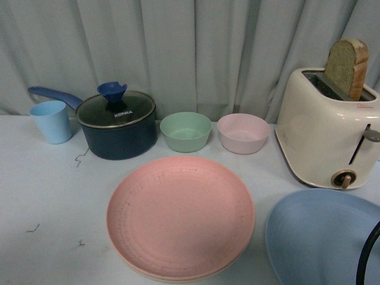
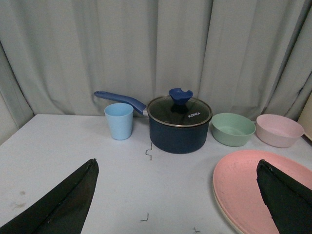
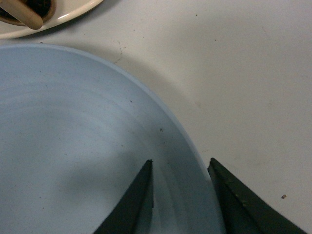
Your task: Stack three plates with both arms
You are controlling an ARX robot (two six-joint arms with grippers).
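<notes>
The pink plate (image 1: pixel 181 215) lies at the table's front centre on top of the beige-cream plate (image 1: pixel 178 277), whose rim just peeks out below it. The light blue plate (image 1: pixel 320 237) is at the front right, below the toaster. My right gripper (image 3: pixel 180 165) is closing on the light blue plate (image 3: pixel 73 146), one finger over its inner side and one outside the rim. My left gripper (image 2: pixel 178 168) is open above bare table left of the pink plate (image 2: pixel 253 187), holding nothing. Neither gripper shows in the front view; only a black cable (image 1: pixel 368 255) does.
Along the back stand a light blue cup (image 1: pixel 51 121), a dark blue lidded pot (image 1: pixel 117 126) with its handle pointing left, a green bowl (image 1: pixel 186 131) and a pink bowl (image 1: pixel 243 133). A cream toaster (image 1: pixel 326 130) with a bread slice (image 1: pixel 347 66) is at the right. A grey curtain hangs behind.
</notes>
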